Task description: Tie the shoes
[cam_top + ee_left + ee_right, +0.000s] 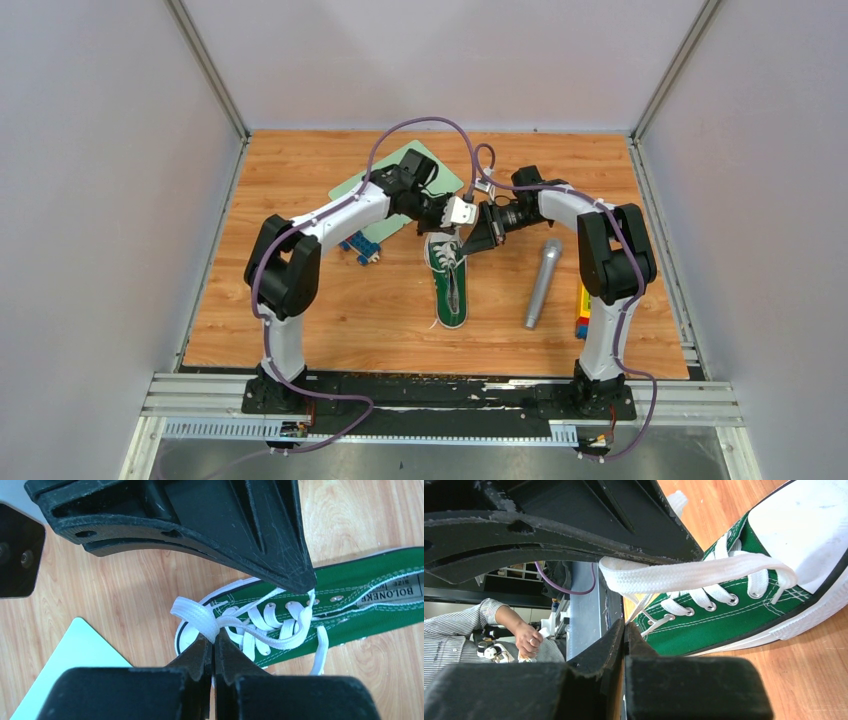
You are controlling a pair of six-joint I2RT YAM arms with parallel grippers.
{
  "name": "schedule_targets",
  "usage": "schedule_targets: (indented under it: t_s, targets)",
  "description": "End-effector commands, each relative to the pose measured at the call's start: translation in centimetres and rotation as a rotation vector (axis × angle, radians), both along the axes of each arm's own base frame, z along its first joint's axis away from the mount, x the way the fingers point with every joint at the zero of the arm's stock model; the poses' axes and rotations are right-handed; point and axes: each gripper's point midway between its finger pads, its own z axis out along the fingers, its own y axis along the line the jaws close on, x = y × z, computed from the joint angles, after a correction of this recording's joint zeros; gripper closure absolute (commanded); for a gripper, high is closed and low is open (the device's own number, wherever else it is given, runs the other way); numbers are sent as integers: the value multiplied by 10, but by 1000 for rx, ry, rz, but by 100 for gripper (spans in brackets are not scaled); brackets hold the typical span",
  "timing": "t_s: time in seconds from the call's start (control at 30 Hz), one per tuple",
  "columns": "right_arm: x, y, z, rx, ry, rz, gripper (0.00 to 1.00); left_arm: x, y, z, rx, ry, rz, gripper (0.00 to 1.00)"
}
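Note:
The green sneaker [450, 285] lies on the wooden table with its white toe cap pointing away from the arm bases. My left gripper [453, 231] is shut on a white lace [197, 616] just above the toe cap [187, 639], holding a loop of it. My right gripper [469, 249] hangs close beside it over the laced part. Its jaws [624, 626] are shut, with a thin lace strand [644, 611] running into the tips. In the right wrist view the lace [694, 575] hangs slack over the shoe [734, 615] from the left gripper's fingers [574, 535].
A grey microphone [542, 282] lies right of the shoe. A pale green mat [352, 190] lies at the back left with blue bricks [362, 247] at its near edge. A stack of coloured blocks [582, 310] sits by the right arm.

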Motion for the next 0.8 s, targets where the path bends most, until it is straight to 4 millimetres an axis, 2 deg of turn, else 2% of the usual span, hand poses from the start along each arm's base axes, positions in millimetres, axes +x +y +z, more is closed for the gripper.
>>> schedule_targets:
  t_s: [0.0, 0.27, 0.47, 0.53, 0.6, 0.77]
  targets:
    - [-18, 2, 21, 66, 79, 25, 97, 27, 20, 13, 54, -101, -34, 100]
    - [-14, 3, 24, 86, 99, 27, 97, 30, 27, 16, 118, -160, -54, 100]
    - [-15, 5, 33, 129, 130, 35, 95, 48, 29, 24, 142, -270, 46, 100]
    - [-17, 5, 36, 153, 160, 40, 95, 60, 25, 31, 114, -328, 118, 100]
    - [-18, 6, 37, 163, 182, 42, 95, 65, 29, 26, 125, -353, 166, 100]
    - [-20, 6, 38, 183, 224, 43, 93, 82, 25, 31, 91, -414, 287, 100]
